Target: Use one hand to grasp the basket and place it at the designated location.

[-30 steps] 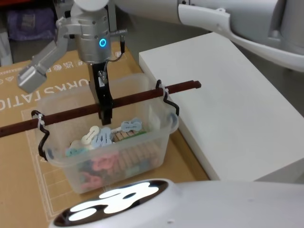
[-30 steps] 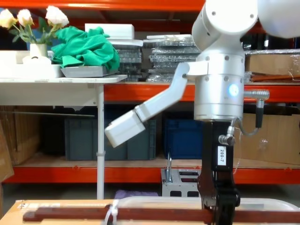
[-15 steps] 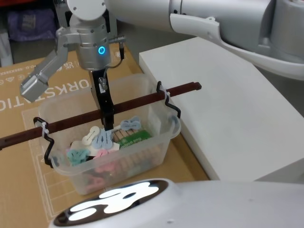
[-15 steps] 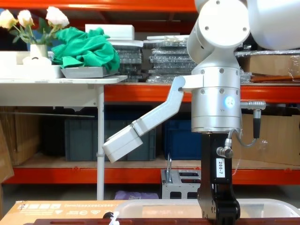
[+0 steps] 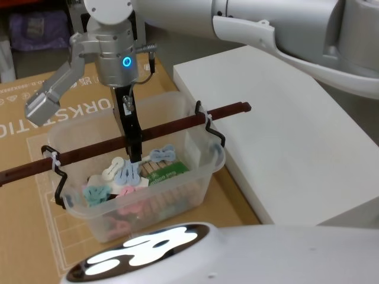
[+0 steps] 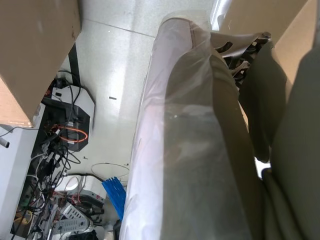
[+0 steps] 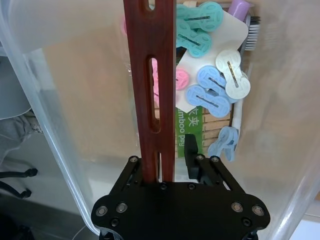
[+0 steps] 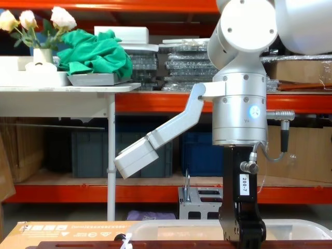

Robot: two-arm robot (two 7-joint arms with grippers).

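Orange shelving (image 8: pixel 155 101) fills the room behind the basket (image 5: pixel 177 195). The basket is over a brown cardboard sheet (image 5: pixel 35 112), with a white platform (image 5: pixel 284 136) just to its right. The right arm points straight down above the basket, and the right gripper (image 5: pixel 135 155) is open around the middle of its wooden bar handle (image 5: pixel 89 152).

I get bright, even overhead light in the head view. The white block (image 5: pixel 284 136) on the right is close to washing out, and a hard white glare sits on the robot's glossy dark panel (image 5: pixel 74 273). The basket (image 5: pixel 198 183) throws only a soft shadow on the cardboard (image 5: pixel 23 225). The blue ring light (image 5: pixel 127 61) glows clearly (likewise in the chest view). The far lower shelf (image 8: pixel 52 150) lies in shade. In the left wrist view the floor (image 6: pixel 115 60) is pale and overlit, and the plastic wrap (image 6: pixel 190 150) has a sheen.
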